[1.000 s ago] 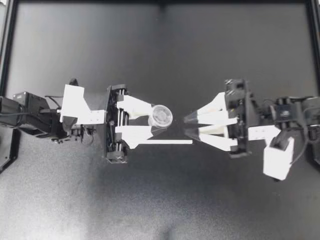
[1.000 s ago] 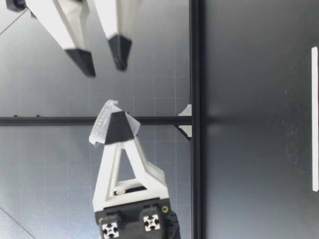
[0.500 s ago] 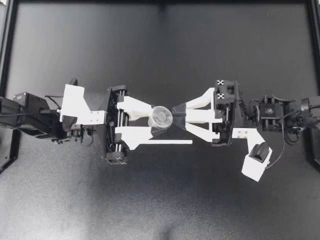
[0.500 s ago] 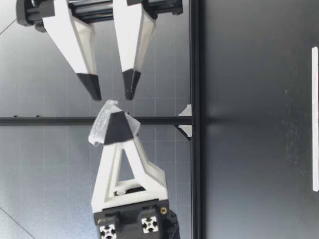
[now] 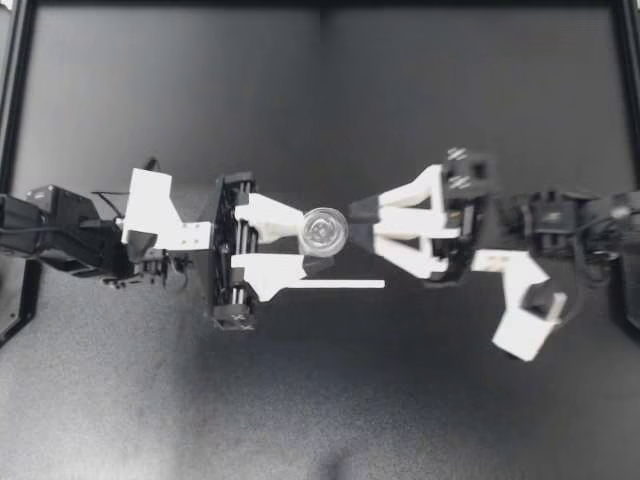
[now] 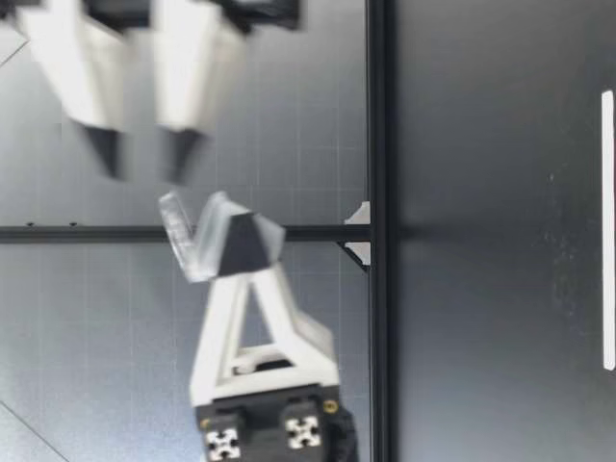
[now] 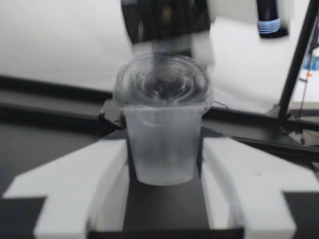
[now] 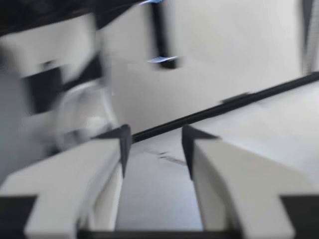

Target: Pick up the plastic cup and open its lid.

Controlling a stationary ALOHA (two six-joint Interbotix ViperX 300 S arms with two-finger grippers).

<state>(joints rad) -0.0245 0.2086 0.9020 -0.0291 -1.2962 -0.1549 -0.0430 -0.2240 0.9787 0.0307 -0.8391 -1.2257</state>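
Note:
A clear plastic cup (image 5: 324,231) with a domed lid (image 7: 162,82) hangs above the table, and my left gripper (image 5: 310,243) is shut on its body. In the left wrist view the cup (image 7: 164,149) stands between both white fingers (image 7: 99,169), lid partly open. My right gripper (image 5: 358,228) is open, just beside the cup and facing my left gripper. In the low view the cup (image 6: 191,239) leans a little, and my right gripper (image 6: 144,159) hovers slightly higher than its lid. In the right wrist view the cup (image 8: 84,117) is a blur beside one finger, not between the open fingers (image 8: 199,164).
A thin white strip (image 5: 330,284) lies on the black table under my left gripper, and it shows in the low view as the strip (image 6: 606,231) too. A black frame rail (image 5: 320,8) borders the table.
My right gripper came in from the right up to the cup, then rose a little. The cup in my left gripper tipped slightly.

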